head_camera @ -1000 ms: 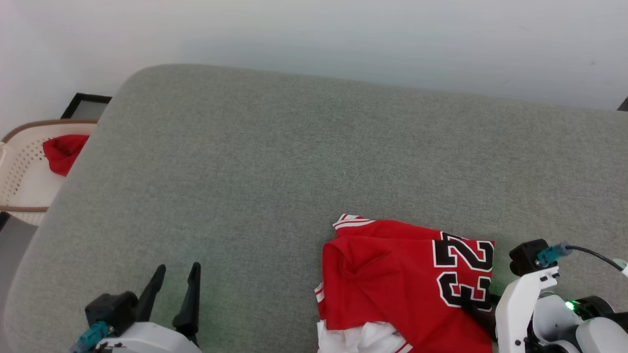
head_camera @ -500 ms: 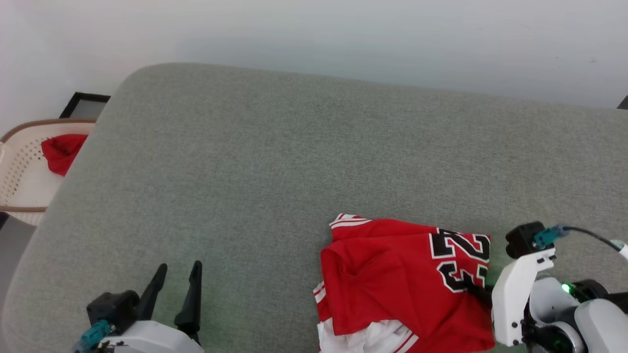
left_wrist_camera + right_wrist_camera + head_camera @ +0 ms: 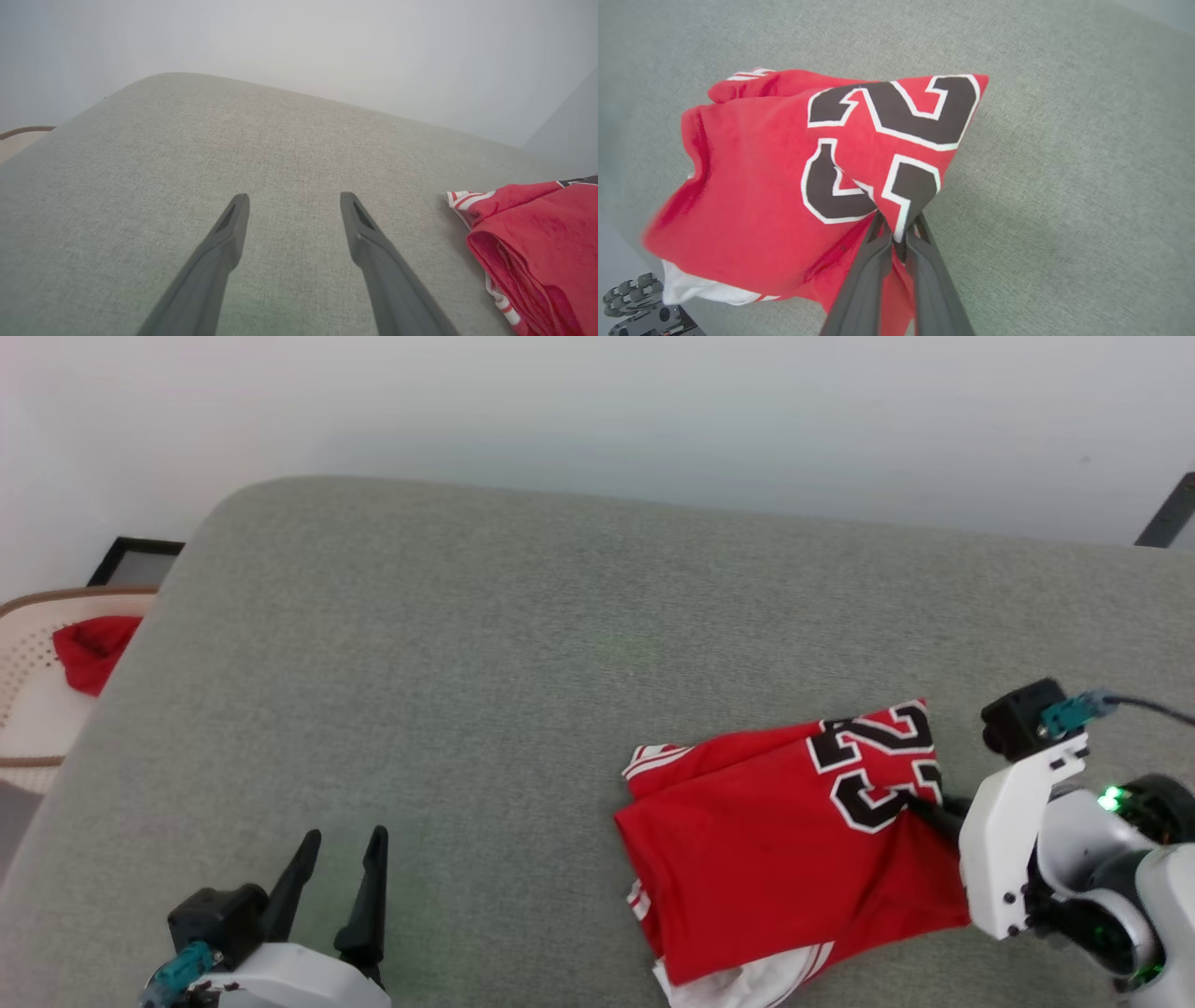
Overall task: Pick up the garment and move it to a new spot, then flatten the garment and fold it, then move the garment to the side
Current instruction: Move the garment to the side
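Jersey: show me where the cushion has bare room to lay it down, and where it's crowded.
Widest bare stretch: the cushion between the wall behind, the left hand in front and the jersey on the right. A narrower strip lies behind the jersey. Crowded: front right, where the right hand pinches the jersey.

garment cut off by bottom edge, basket cropped at left edge

Item: garment, on sofa cushion, front right. At its right edge, touching: right gripper. Front left, well apart: left gripper. Beyond cushion's left edge: laundry basket, cloth inside.
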{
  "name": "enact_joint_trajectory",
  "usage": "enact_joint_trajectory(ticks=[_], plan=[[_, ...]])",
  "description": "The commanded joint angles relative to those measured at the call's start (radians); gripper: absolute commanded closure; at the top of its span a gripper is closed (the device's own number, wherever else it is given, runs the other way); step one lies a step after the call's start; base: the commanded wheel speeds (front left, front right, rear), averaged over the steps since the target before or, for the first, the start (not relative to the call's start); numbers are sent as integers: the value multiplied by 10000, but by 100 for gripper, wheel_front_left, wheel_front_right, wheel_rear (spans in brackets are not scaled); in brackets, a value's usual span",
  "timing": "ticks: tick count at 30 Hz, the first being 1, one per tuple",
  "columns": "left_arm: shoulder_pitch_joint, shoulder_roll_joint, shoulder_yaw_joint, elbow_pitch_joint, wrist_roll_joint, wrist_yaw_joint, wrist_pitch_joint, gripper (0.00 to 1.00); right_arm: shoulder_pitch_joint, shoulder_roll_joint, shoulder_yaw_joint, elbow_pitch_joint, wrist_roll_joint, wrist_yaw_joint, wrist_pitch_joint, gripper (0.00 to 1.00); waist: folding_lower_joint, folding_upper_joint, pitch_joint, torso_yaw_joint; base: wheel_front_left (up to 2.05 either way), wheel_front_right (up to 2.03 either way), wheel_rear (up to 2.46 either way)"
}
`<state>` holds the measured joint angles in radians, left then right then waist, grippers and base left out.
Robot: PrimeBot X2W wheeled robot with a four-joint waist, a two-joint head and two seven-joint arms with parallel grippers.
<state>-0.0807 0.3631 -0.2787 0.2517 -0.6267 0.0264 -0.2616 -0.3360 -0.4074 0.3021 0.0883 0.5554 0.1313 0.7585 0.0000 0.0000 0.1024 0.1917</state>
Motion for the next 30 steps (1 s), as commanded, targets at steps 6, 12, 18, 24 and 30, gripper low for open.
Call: enact_joint_trajectory(ticks=[6, 12, 18, 24, 30], plan=[[-263, -3, 28, -222, 222, 6, -30, 0, -541, -493, -250, -416, -11, -12, 257, 100, 0, 0, 178, -545, 0, 0, 0], [-545, -20, 64, -322, 367, -55, -12, 0, -920, -953, -342, -480, 99, -13, 142, 100, 0, 0, 447, -1000, 0, 0, 0], [-889, -1, 172, -458, 573, -115, -14, 0, -1555, -1509, -364, -232, 297, -12, -348, 100, 0, 0, 908, -1703, 0, 0, 0], [-1308, 147, 209, -534, 762, -179, -14, 0, -2225, -2017, -145, 318, 366, -13, -902, 100, 0, 0, 1485, -2505, 0, 0, 0], [-1768, 408, 207, -694, 928, -187, 75, 0, -3000, -2403, 217, 1028, 632, -12, -1675, 100, 0, 0, 2018, -3365, 0, 0, 0]])
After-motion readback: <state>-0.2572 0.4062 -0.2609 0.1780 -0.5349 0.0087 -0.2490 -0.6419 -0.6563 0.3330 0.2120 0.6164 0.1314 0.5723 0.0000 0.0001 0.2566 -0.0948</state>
